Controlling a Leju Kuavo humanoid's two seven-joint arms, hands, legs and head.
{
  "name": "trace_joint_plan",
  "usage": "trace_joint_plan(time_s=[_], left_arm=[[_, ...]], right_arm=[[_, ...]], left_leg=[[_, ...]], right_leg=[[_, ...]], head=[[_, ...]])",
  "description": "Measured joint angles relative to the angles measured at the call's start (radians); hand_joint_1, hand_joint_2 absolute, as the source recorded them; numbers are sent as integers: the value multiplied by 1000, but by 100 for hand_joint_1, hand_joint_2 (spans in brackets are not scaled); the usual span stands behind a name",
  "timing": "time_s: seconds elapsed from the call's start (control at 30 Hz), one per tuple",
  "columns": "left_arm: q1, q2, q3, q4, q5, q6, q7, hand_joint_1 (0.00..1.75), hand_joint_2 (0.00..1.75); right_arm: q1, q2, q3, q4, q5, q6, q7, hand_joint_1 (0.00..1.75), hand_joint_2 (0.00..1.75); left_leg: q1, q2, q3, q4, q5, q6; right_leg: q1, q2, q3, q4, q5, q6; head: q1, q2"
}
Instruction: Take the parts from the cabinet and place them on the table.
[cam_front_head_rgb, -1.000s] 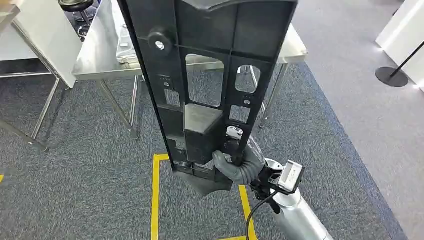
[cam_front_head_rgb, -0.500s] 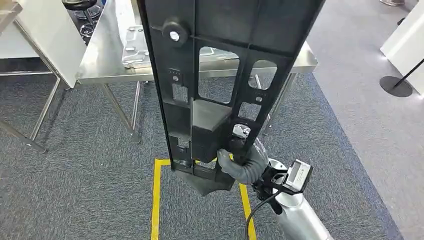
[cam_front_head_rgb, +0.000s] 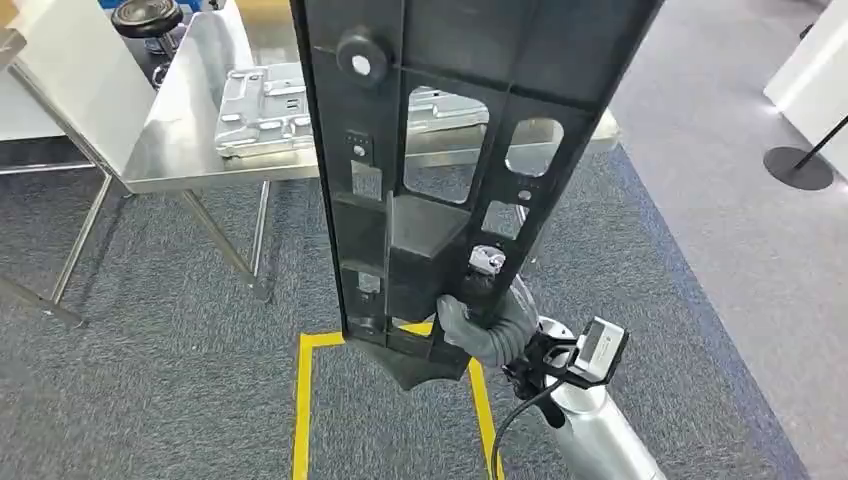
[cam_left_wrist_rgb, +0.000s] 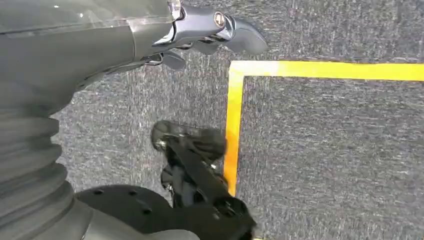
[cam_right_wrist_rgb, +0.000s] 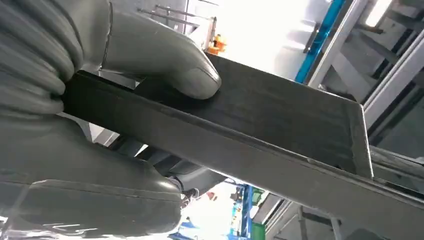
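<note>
the steel table stands ahead on grey carpet, its near edge running across behind the long black plastic panel, with open carpet between that edge and the yellow floor tape well short of the table. the table's thin legs splay down to the carpet below that edge. the panel is held upright and tilted slightly, its upper part overlapping the table's near edge in the head view and its lower end hanging above the tape corner. the right hand grips the panel's lower end, fingers wrapped round an inner rib, thumb pressed flat on the black face. on the table, beyond the panel, lies a silver stamped metal plate. the left hand hangs over carpet beside the tape, holding nothing, fingers loosely apart.
</note>
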Motion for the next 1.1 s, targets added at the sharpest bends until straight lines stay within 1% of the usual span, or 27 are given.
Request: trace_joint_plan(time_s=[0.07, 0.1, 0.13, 0.17, 0.2, 0.23, 0.27, 0.3, 0.33, 0.4, 0.43, 0.47, 0.5, 0.53, 0.6, 0.63, 0.67, 0.73, 0.77, 0.8, 0.83, 0.9, 0.93, 0.97, 1.0, 1.03, 1.1], left_arm=[[-1, 0, 3, 0, 0, 2, 0, 0, 175], [-1, 0, 4, 0, 0, 4, 0, 0, 175], [-3, 3, 5, 0, 0, 4, 1, 0, 175], [-5, 1, 5, 0, 0, 5, 2, 0, 175], [-2, 2, 5, 0, 0, 6, 2, 0, 175], [1, 2, 5, 0, 0, 8, 2, 0, 175], [1, 2, 6, 0, 0, 9, 2, 0, 175], [0, 2, 7, 0, 0, 9, 2, 0, 175], [-2, 2, 9, 0, 0, 10, 3, 0, 175], [-5, 1, 13, 0, 0, 10, 3, 0, 175], [-5, 1, 16, 0, 0, 10, 3, 0, 175], [-5, 1, 17, 0, 0, 10, 3, 0, 175], [-4, 1, 19, 0, 0, 10, 3, 0, 175], [-2, 0, 21, 0, 0, 10, 3, 0, 175], [-3, -2, 22, 0, 0, 10, 3, 0, 175], [-2, -2, 22, 0, 0, 10, 3, 0, 175], [-6, -2, 23, 0, 0, 11, 3, 0, 175], [-5, -2, 23, 0, 0, 11, 3, 0, 175], [-4, -2, 23, 0, 0, 11, 3, 0, 175], [-4, -2, 23, 0, 0, 12, 3, 0, 175], [-4, -2, 23, 0, 0, 11, 3, 0, 175], [-5, -3, 23, 0, -2, 11, 3, 0, 175], [-3, -3, 23, 0, -2, 11, 3, 0, 175], [-1, -3, 23, 0, -3, 11, 3, 0, 175], [1, -3, 23, 0, -5, 11, 3, 0, 175], [1, -3, 23, 0, -5, 11, 3, 0, 175], [1, -3, 23, 0, -5, 11, 3, 0, 175]], right_arm=[[0, 0, 0, 0, 0, 6, 0, 175, 175], [-1, 0, 0, -1, 0, 7, 0, 175, 175], [-2, 0, 0, 0, 0, 7, 0, 175, 175], [-1, 0, 0, 0, -1, 6, 0, 175, 175], [-1, 0, 0, 0, -1, 6, 0, 175, 175], [-1, 0, 0, 0, -1, 6, 0, 175, 175], [-2, 1, 0, -1, -1, 6, 0, 175, 175], [-1, 1, -1, -6, -1, 6, 0, 175, 175], [-5, 1, -2, -8, -3, 6, 0, 175, 175], [-5, 0, -2, -8, -5, 6, 0, 175, 175], [-1, 0, -2, -7, -6, 6, 0, 175, 175], [2, 0, -2, -7, -6, 6, 1, 175, 175], [2, 0, -2, -7, -7, 6, 1, 175, 175], [1, 0, -2, -7, -7, 6, 1, 175, 175], [-1, 0, -2, -7, -6, 5, 11, 175, 175], [-3, 0, -2, -6, -1, 2, 15, 175, 175], [-2, 1, -2, -6, 5, -1, 18, 175, 175], [-1, 1, -2, -6, 8, -8, 21, 175, 175], [-3, 1, -3, -6, 8, -10, 21, 175, 175], [-4, 3, -2, -6, 8, -10, 21, 175, 175], [-5, 5, -2, -6, 8, -10, 21, 175, 175], [-5, 6, -3, -6, 4, -10, 21, 175, 175], [-5, 6, -3, -6, 2, -10, 22, 175, 175], [-4, 6, -3, -6, 0, -10, 21, 175, 175], [-3, 7, -3, -6, -3, -10, 21, 175, 175], [-3, 8, -3, -6, -4, -10, 21, 175, 175], [-3, 8, -3, -9, -5, -10, 21, 175, 175]], left_leg=[[-8, 0, 57, -168, 117, 19], [-14, 2, 81, -247, 161, 31], [-18, 4, 80, -245, 130, 32], [-22, 4, 83, -249, 105, 32], [-25, 3, 86, -255, 136, 40], [-26, 2, 88, -254, 143, 43], [-22, 2, 96, -268, 148, 47], [-12, 3, 107, -281, 155, 47], [-11, 3, 111, -288, 155, 52], [-11, 3, 113, -288, 151, 56], [-11, 3, 113, -287, 147, 56], [-11, 2, 113, -285, 145, 54], [-10, 0, 116, -284, 141, 52], [-9, 0, 119, -281, 137, 51], [-8, -2, 128, -274, 126, 43], [-12, -10, 123, -270, 120, 34], [-13, -13, 122, -267, 118, 28], [-10, -13, 123, -272, 118, 18], [-9, -16, 125, -274, 118, 11], [-8, -13, 124, -265, 112, 5], [-8, -6, 112, -231, 89, 1], [-5, -1, 38, -79, 10, -6], [-5, 0, -3, 1, -20, -8], [-5, 0, -33, 53, -30, -8], [-5, 0, -34, 46, -9, -7], [-5, 0, -8, -13, 33, -4], [-5, 3, 83, -196, 126, 6]], right_leg=[[8, 0, 22, 0, -14, -1], [9, 0, 30, -1, -21, 0], [12, -2, 34, -2, -23, 3], [8, -1, 29, -3, -26, 10], [6, -1, 30, -3, -30, 16], [5, -1, 35, -7, -32, 22], [10, -1, 41, -10, -34, 27], [6, -2, 42, 0, -42, 32], [7, -1, 20, 41, -70, 36], [-1, -2, -66, 196, -138, 45], [-4, -2, -115, 275, -160, 49], [-7, -2, -143, 307, -154, 54], [-11, -2, -142, 286, -124, 57], [-15, -3, -120, 225, -78, 59], [-21, -3, -38, 36, 25, 59], [-19, 12, -28, 12, 12, 58], [-15, 6, -31, 6, 16, 49], [-10, 3, -31, 7, 14, 37], [-11, 0, -29, 3, 16, 31], [-17, -9, -23, -4, 19, 22], [-17, -15, -19, -5, 16, 17], [-13, -21, -15, -5, 12, 10], [-12, -24, -15, -5, 11, 8], [-10, -25, -15, -5, 9, 8], [-10, -25, -12, -5, 8, 9], [-10, -24, -8, -5, 5, 10], [-10, -24, 5, -5, -3, 14]], head=[[0, 0], [0, 0], [8, 0], [3, 0], [5, 0], [5, 0], [5, 0], [6, 0], [8, 0], [7, 0], [6, 0], [7, 0], [6, 0], [7, 0], [8, 0], [6, 0], [6, 0], [5, 0], [6, 0], [5, 0], [0, 0], [-2, 0], [-2, 0], [-2, 0], [-2, 0], [-3, 0], [-2, 0]])
